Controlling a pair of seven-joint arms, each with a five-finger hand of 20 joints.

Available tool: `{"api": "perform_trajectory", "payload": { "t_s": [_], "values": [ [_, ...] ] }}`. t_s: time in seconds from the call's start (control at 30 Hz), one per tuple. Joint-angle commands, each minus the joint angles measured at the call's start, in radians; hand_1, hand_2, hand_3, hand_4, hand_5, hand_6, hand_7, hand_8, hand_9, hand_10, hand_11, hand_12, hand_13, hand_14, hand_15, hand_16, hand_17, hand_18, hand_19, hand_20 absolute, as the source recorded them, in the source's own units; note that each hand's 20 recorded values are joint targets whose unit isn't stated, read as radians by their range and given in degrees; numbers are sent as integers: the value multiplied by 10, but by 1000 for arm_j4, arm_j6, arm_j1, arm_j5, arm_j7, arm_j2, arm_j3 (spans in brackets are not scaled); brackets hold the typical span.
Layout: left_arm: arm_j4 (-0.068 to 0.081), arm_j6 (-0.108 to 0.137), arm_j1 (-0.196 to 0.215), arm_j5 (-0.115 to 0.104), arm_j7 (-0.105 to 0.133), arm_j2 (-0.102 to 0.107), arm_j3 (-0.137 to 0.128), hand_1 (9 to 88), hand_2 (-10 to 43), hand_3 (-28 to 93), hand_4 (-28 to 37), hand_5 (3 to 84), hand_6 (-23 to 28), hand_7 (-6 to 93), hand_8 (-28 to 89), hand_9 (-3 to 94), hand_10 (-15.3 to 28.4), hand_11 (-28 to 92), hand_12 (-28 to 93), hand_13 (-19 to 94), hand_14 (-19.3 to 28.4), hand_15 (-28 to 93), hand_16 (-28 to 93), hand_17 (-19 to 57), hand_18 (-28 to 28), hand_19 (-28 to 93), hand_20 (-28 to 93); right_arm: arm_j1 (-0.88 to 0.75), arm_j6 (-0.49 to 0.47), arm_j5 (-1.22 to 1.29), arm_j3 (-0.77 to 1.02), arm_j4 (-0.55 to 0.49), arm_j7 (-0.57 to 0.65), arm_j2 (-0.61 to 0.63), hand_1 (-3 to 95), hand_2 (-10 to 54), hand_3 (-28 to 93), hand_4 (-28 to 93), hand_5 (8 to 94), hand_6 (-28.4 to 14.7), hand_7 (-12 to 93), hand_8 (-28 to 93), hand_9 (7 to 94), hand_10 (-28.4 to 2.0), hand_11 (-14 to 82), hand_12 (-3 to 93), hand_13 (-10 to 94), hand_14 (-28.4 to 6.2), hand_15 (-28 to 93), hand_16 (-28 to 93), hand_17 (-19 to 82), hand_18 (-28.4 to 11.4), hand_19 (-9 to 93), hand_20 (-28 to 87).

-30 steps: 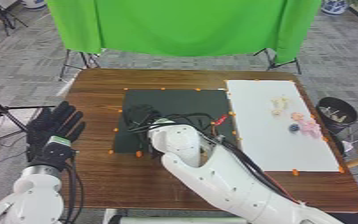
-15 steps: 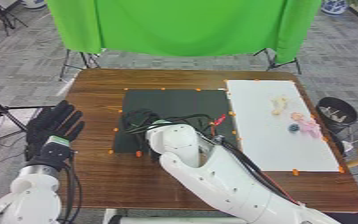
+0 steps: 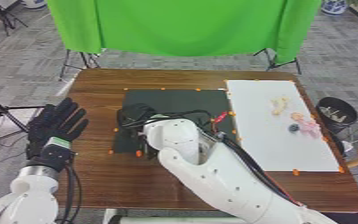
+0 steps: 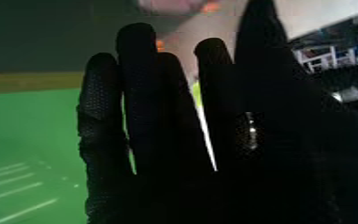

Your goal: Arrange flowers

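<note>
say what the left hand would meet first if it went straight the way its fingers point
The left hand looks free along the left side of the table; beyond that, the first thing is probably the green cloth, though depth is unclear.

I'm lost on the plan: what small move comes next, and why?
Perhaps ease the right hand toward the pink flower: its fingers look straight, and it is over the black mat, while the flower lies on the white sheet.
</note>
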Motion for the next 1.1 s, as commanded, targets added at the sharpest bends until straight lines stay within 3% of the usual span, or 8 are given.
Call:
{"api": "perform_trajectory", "payload": {
  "t_s": [0.03,0.23,0.3,0.33,0.4,0.53,0.83,1.1],
  "values": [
    [11,-31,33,16,-34,-55,-26,324,153,716,-283,464,92,204,-117,403,146,235,94,285,162,452,-105,-69,155,424,71,-65,2,51,118,-207,33,116,369,-95,769,-283,513,-27,209,-146,484,-143,97,145,497,-146,496,225,218,-233,711,355],
    [8,-26,63,48,-35,-47,-66,317,160,714,-283,463,92,202,-116,401,148,234,96,285,162,452,-105,-70,155,424,73,-166,238,83,247,-345,165,393,268,-87,746,-279,506,-46,165,-117,466,-167,82,146,402,-176,422,181,201,-235,673,327],
    [2,-33,82,34,-27,-51,-89,316,162,714,-283,462,93,201,-116,401,148,234,96,284,163,451,-104,-70,155,424,74,-217,284,87,312,-371,211,459,252,-67,747,-276,500,-54,159,-113,454,-176,80,146,356,-190,374,160,181,-231,638,300],
    [-6,-47,96,4,-13,-50,-102,314,162,714,-283,462,93,200,-115,401,147,233,96,284,163,451,-104,-70,155,423,74,-243,290,91,349,-389,236,488,248,-66,751,-273,495,-57,157,-112,448,-179,78,146,341,-195,355,153,173,-229,623,288],
    [-18,-73,129,-48,9,-55,-118,311,163,716,-283,461,93,200,-115,402,147,233,96,283,163,451,-104,-70,155,423,74,-299,289,107,411,-411,281,542,247,-66,759,-267,456,-70,151,-105,428,-188,75,146,311,-203,325,146,160,-223,597,261],
    [-20,-65,136,-21,23,-56,-117,309,166,714,-283,460,92,198,-114,402,147,231,96,283,163,449,-103,-71,155,422,74,-442,247,117,578,-452,325,614,268,-69,771,-262,404,-83,139,-99,397,-191,84,146,286,-206,304,139,146,-219,579,230],
    [-33,-58,177,-39,53,-51,-125,306,167,714,-283,459,91,198,-114,400,147,231,98,282,163,447,-102,-71,155,422,75,-710,146,165,845,-492,331,690,306,-39,797,-271,430,-66,159,-110,424,-176,97,139,331,-189,293,133,155,-214,576,207],
    [-32,-38,183,-19,22,-79,-127,298,169,711,-283,446,93,196,-113,394,149,233,101,278,164,445,-101,-72,156,420,75,-800,73,99,912,-460,273,656,374,-75,811,-281,398,-56,177,-117,407,-151,99,133,340,-165,266,129,171,-200,535,174]
  ]
}}
